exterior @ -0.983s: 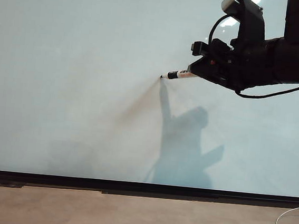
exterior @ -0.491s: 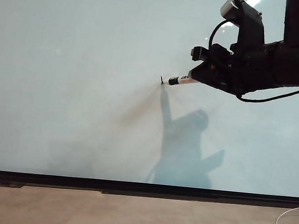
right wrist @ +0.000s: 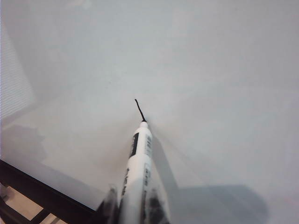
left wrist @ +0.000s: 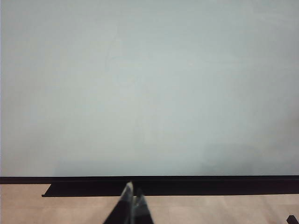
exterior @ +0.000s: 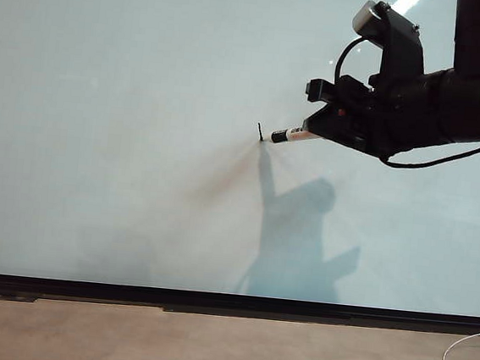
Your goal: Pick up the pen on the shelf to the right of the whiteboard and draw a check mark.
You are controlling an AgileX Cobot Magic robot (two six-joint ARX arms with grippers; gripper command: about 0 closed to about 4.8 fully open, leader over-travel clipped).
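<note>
The whiteboard (exterior: pixel 125 135) fills almost the whole exterior view. My right gripper (exterior: pixel 320 128) reaches in from the upper right and is shut on the pen (exterior: pixel 285 135), a white barrel with black print. The pen's tip touches the board at the lower end of a short black stroke (exterior: pixel 259 131), the start of the check mark. In the right wrist view the pen (right wrist: pixel 138 172) sits between the fingers of my right gripper (right wrist: pixel 133 205), its tip at the stroke (right wrist: pixel 138 108). My left gripper (left wrist: pixel 132 193) is shut and empty, low in front of the whiteboard (left wrist: pixel 149 84). The shelf is out of view.
A thin black frame (exterior: pixel 228 302) runs along the board's lower edge, above a brown surface (exterior: pixel 207 347). A white cable (exterior: pixel 462 350) lies at the lower right. The arm's shadow (exterior: pixel 294 236) falls on the board below the pen.
The pen tip has slid slightly down and right along the board, leaving a short black stroke behind it. The left gripper has not moved.
</note>
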